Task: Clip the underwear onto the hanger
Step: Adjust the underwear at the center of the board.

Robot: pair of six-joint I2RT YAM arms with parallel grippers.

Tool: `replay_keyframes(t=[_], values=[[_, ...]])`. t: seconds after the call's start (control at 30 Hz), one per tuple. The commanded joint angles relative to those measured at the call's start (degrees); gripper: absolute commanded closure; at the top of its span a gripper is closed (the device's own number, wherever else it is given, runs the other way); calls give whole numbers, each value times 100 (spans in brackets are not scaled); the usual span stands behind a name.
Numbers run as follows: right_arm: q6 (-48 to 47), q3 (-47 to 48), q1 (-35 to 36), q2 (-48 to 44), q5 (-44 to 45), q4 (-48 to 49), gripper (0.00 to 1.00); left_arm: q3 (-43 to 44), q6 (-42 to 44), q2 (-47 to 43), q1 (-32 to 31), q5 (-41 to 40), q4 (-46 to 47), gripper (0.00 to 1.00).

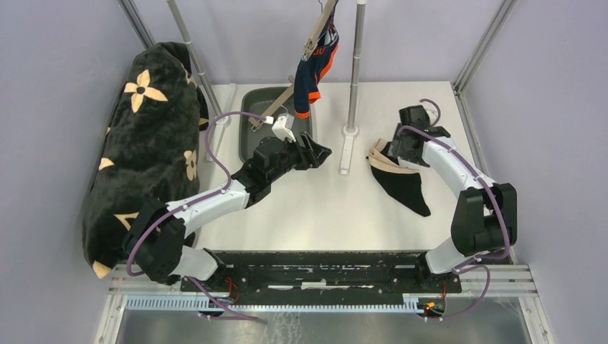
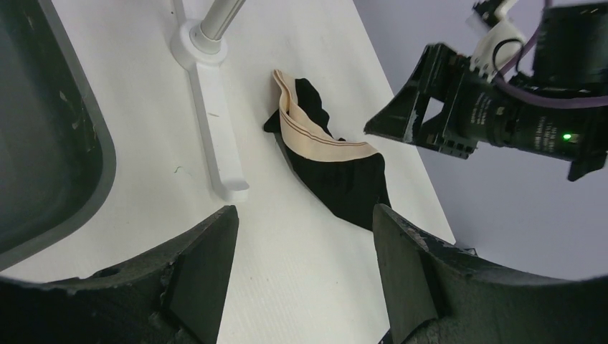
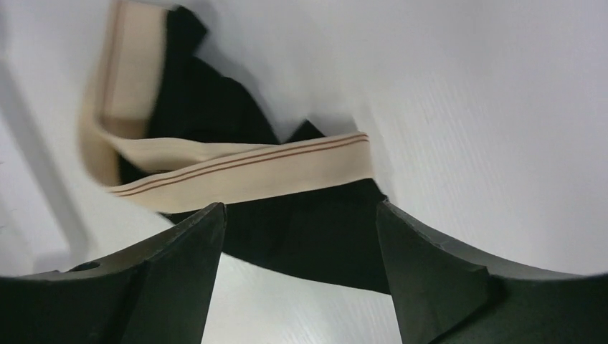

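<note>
Lying just ahead of the right gripper [image 3: 297, 215], jaws spread: underwear [image 1: 409, 190]

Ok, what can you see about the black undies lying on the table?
The black fabric underwear with a tan elastic waistband lies crumpled on the white table, right of the white pole stand. The waistband, with two thin dark stripes, is folded over at the far end; the black cloth tapers to a point nearer the arms. The right gripper hangs over the band, fingers open. Whether it touches is unclear.
</note>
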Motion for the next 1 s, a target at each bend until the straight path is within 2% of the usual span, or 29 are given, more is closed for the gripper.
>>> replay_keyframes(t=[0.0, 0.3, 0.47, 0.6, 0.7, 0.83, 0.93, 0.97], values=[[256, -608, -722, -89, -753, 405, 14, 3, 217, -121, 42, 16, 229, 24], [250, -1104, -1513, 197, -1510, 942, 15, 44, 175, 11, 39, 120, 326, 25], [260, -1202, -1639, 455, -1706, 1177, 23, 35, 182, 30, 48, 121, 335, 24], [261, -1223, -1659, 427, -1592, 1213, 41, 41, 180, 32, 44, 121, 344, 24], [256, -1269, -1665, 209, -1337, 1123, 58, 53, 171, 53, 44, 116, 340, 24], [150, -1259, -1644, -199, -1184, 937, 68, 89, 145, 106, 43, 163, 366, 24], [82, -1277, -1636, -451, -1148, 847, 97, 89, 140, 129, 39, 165, 370, 24], [70, -1270, -1626, -522, -1149, 811, 99, 90, 136, 126, 39, 158, 364, 24]])
